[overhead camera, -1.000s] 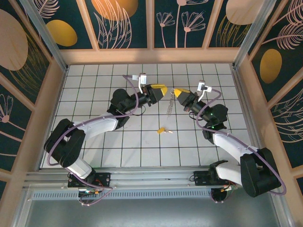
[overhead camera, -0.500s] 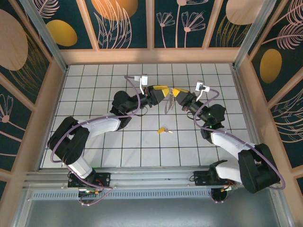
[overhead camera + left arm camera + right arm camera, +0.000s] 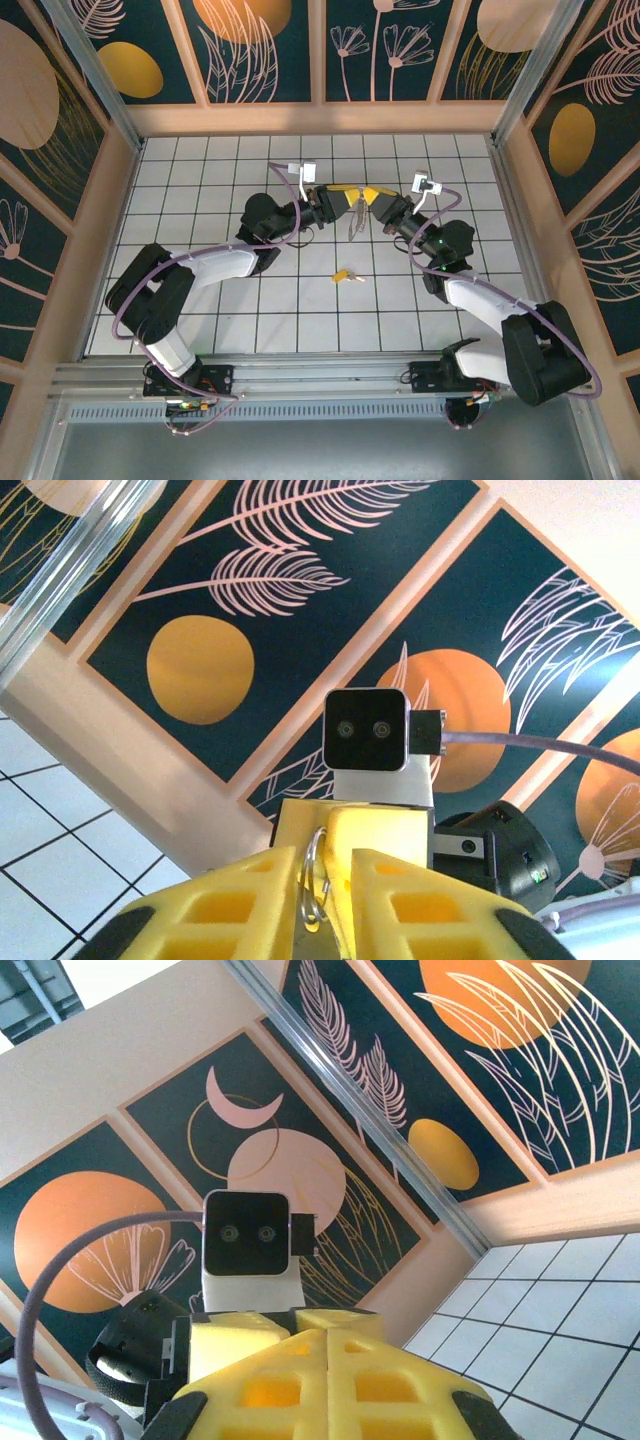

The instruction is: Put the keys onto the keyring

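Dark wall panels (image 3: 250, 50) painted with orange discs and pale leaves enclose a white tiled worktop (image 3: 200, 180), where we see two black-and-white arms reaching in from the near edge. From above, the left arm (image 3: 215, 265) and the right arm (image 3: 478, 300) curve toward each other and meet tip to tip over the far middle of the tiles, their yellow fingers (image 3: 338, 195) almost touching. The keyring (image 3: 355, 222) hangs just under that meeting point, a thin pale loop with small silvery keys along it, too small for us to count. One more key with a yellow head (image 3: 345, 274) lies flat on the worktop, apart from the ring, on the side nearer the arm bases. From the left wrist, we see the left jaws standing a narrow gap apart, with a silvery loop of the keyring (image 3: 313, 880) upright in that gap, against one finger (image 3: 265, 875); we cannot tell whether they pinch it. Just beyond sits the right arm's yellow tip, under its square wrist camera (image 3: 366, 730). From the right wrist, the right jaws are pressed together, the two fingers (image 3: 300, 1360) meeting at a seam; whether the ring is caught there we cannot tell.
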